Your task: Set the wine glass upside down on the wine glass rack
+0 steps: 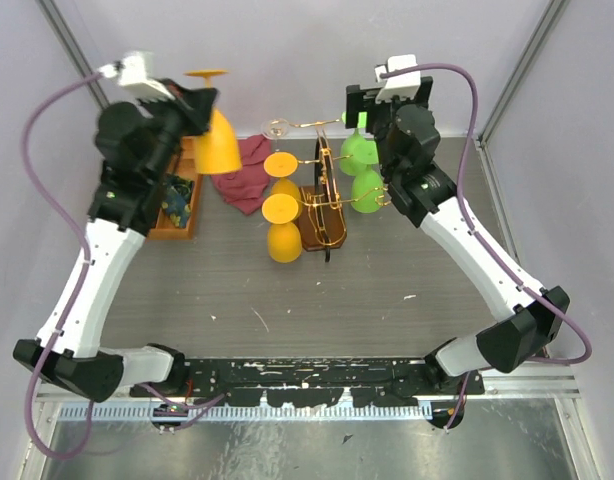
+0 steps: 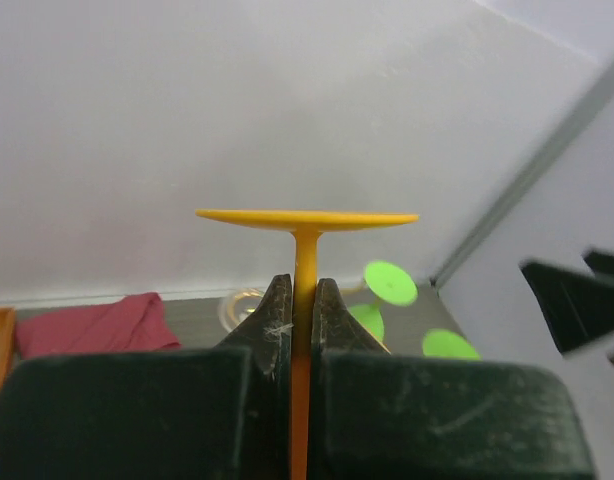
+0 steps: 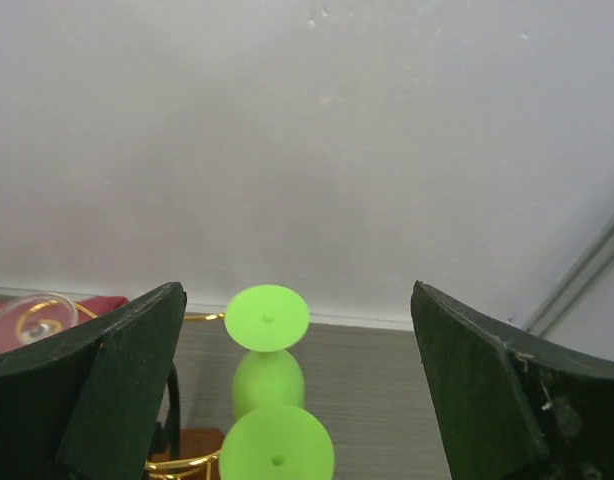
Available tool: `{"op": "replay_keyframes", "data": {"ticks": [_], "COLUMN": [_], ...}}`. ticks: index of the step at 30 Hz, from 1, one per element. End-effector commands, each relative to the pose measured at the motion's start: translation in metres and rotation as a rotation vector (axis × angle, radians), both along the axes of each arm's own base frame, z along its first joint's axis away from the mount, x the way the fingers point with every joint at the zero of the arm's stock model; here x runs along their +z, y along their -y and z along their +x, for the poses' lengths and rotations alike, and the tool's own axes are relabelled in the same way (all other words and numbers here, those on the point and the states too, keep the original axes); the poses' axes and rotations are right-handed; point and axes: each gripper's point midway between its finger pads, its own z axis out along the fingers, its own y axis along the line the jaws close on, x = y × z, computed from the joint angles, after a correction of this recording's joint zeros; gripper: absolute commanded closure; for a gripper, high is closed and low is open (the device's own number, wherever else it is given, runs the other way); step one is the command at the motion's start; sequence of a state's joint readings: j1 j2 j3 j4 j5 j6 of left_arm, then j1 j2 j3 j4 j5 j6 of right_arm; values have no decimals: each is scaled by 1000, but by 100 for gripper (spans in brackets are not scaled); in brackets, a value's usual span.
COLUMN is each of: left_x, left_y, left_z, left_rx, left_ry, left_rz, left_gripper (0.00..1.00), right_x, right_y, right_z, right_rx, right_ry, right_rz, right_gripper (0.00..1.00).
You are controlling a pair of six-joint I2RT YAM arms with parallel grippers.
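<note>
My left gripper [image 1: 200, 103] is shut on the stem of an orange wine glass [image 1: 219, 146]. It holds the glass upside down, foot up, high at the back left and left of the rack. In the left wrist view the fingers [image 2: 275, 318] pinch the stem under the flat foot [image 2: 307, 217]. The wine glass rack [image 1: 325, 196] is gold wire on a brown wooden base. Two orange glasses [image 1: 283, 241] hang on its left side and two green glasses [image 1: 366, 189] on its right. My right gripper [image 1: 379, 112] is open and empty above the green glasses [image 3: 268, 378].
A red cloth [image 1: 249, 172] lies behind and left of the rack. A wooden tray [image 1: 177, 208] with small items sits at the far left. A clear glass [image 1: 277, 127] is at the rack's far end. Grey walls close the back and sides.
</note>
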State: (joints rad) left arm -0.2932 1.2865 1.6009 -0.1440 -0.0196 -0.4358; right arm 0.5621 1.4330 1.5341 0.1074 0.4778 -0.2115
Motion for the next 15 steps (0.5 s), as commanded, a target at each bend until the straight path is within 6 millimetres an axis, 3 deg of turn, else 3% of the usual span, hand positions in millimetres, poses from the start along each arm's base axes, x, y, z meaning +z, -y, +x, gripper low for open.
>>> {"op": "replay_keyframes", "data": {"ticks": [1,5,11,15], "left_x": [20,12,19,1], "left_y": [44,85,139,178], "left_z": [-32,-63,-133,-155], "left_rx": [-6,-84,-181,-231], "left_ry": [265,350,527,545], "left_rz": [232,221,190,118], "left_gripper": [100,100,100,100], "right_x": [5,-5,-24,-36], "right_y": [32,76,129,160], "right_z": [-1,14,27,31], "right_rx": [-54,-138,-217,-270], "right_ry": [-22,-37,-70,-88], "right_rz": [36,78,128,156], "right_gripper": [0,0,0,0]}}
